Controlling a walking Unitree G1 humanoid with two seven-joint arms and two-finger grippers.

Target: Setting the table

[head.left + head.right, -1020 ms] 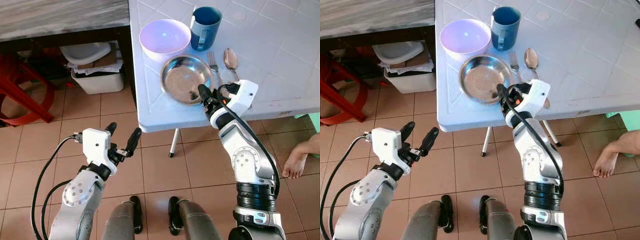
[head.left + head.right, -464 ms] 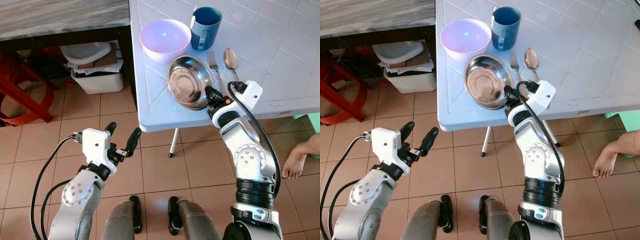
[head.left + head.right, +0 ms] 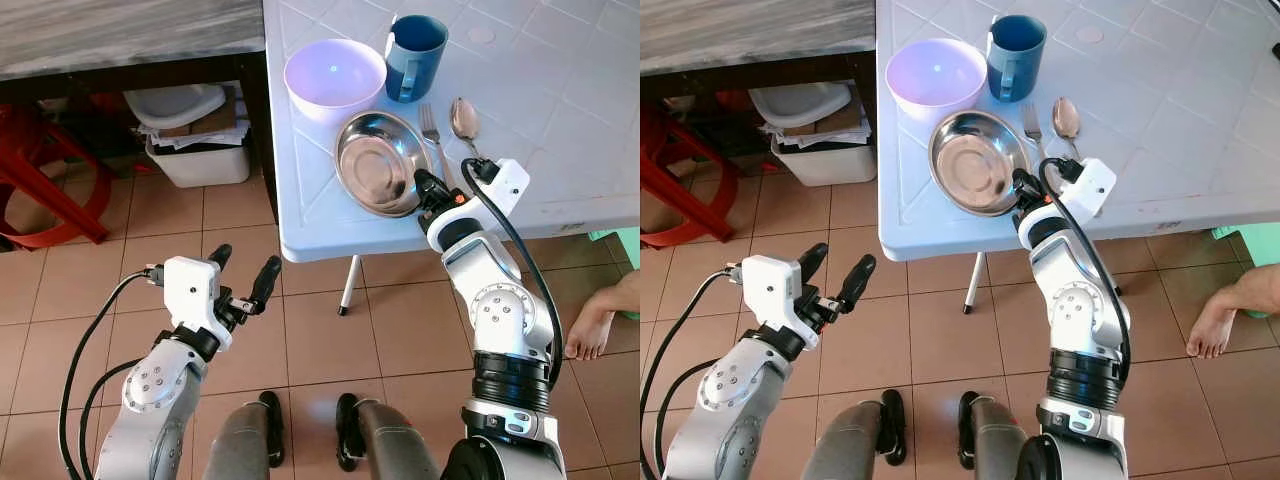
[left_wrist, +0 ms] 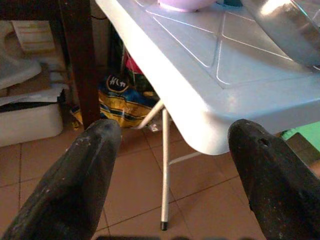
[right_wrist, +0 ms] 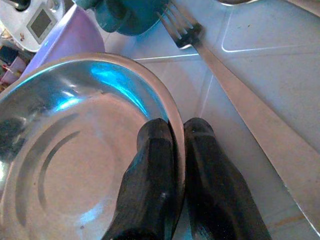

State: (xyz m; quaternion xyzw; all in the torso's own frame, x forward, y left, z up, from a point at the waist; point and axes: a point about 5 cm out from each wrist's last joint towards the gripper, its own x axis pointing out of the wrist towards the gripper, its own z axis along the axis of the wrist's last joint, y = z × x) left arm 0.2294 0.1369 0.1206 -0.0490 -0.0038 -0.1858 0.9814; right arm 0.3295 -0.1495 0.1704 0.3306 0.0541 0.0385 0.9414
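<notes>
A round steel plate lies near the front left corner of the white table. My right gripper is shut on the plate's near right rim; in the right wrist view one finger lies inside the rim and the other outside. A lilac bowl stands behind the plate, with a blue mug to its right. A fork and a spoon lie right of the plate. My left gripper hangs open over the floor, below the table's edge.
A white bin with papers sits under a dark counter to the left. A red stool stands at far left. A person's bare foot rests on the tiled floor at the right. The table's thin leg stands ahead of me.
The plate, tilted up half a second ago, remains tilted up, still held at its rim. The left arm has not moved.
</notes>
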